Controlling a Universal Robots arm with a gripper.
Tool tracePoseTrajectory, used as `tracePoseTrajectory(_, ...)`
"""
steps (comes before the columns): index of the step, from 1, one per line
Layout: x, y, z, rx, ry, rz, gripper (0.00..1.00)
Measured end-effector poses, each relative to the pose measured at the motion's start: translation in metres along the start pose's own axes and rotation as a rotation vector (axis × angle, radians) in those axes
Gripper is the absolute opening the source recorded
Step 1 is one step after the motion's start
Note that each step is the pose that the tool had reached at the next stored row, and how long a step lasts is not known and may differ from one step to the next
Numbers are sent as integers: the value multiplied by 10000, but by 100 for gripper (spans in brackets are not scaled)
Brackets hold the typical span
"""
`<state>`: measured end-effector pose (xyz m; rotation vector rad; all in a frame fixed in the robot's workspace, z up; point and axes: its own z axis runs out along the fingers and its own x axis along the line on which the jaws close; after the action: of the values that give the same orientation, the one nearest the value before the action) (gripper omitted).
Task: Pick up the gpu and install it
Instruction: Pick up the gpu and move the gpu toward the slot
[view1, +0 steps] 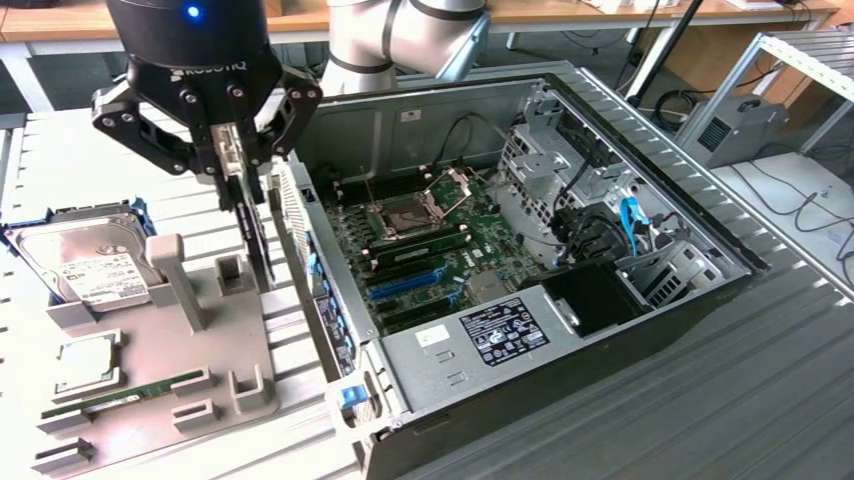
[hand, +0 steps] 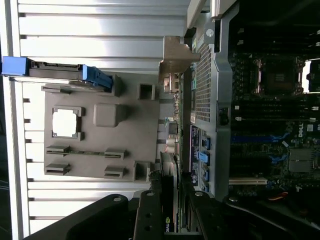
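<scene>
The gpu (view1: 248, 235) is a thin black card seen edge-on, hanging upright over the gap between the grey fixture (view1: 147, 390) and the open computer case (view1: 574, 300). My gripper (view1: 227, 165) is shut on the card's top edge, a finger on each side. In the wrist view the gpu (hand: 171, 150) runs away from my gripper (hand: 170, 205), its silver end bracket (hand: 176, 57) at the far end, beside the case's perforated rear wall (hand: 202, 85). The motherboard (view1: 427, 240) lies inside the case, with blue slots (view1: 400, 285) near its front.
On the fixture are a silver hard drive (view1: 87, 262) in a blue carrier, a square processor (view1: 83, 362) and a green RAM stick (view1: 127, 393). The case's drive cage and cables (view1: 601, 220) fill its far side. A ribbed metal table (view1: 747, 400) surrounds everything.
</scene>
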<state>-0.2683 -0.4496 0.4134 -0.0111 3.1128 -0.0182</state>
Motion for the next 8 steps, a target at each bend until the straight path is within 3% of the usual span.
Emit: tracePoseTrajectory(8, -112, -1, 4, -1, -1, 0, 26)
